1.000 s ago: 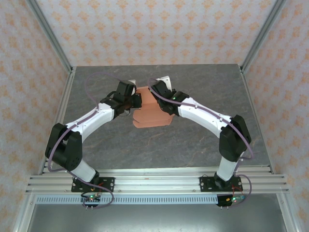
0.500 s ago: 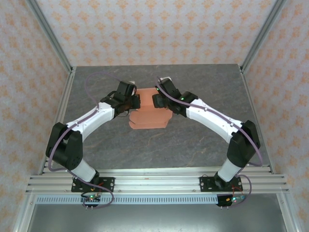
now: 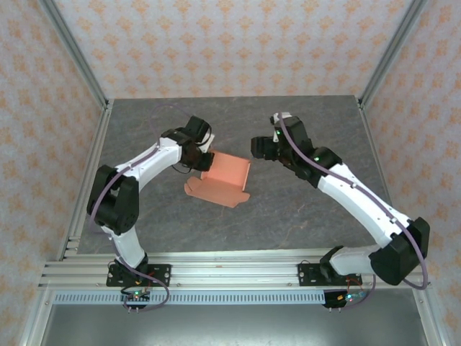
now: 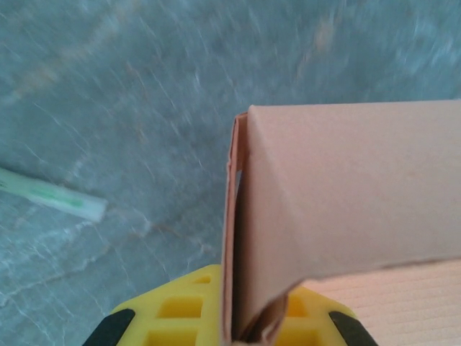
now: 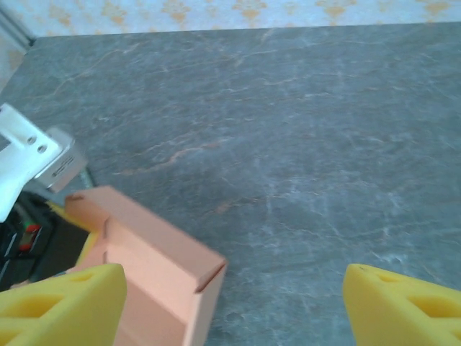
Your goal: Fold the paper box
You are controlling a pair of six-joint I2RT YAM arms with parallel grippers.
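Right gripper (image 3: pixel 258 147) has let go and backed away, jaws apart, so the half-folded paper box (image 3: pixel 225 176) now lies off its left side, left gripper (image 3: pixel 204 160) nearer and clamped on a box wall.

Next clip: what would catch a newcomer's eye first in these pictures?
The salmon-orange paper box, partly folded, is at the middle of the grey table, its left edge pinched in the shut left pincer. The right pincer hangs open just right of it, not touching.
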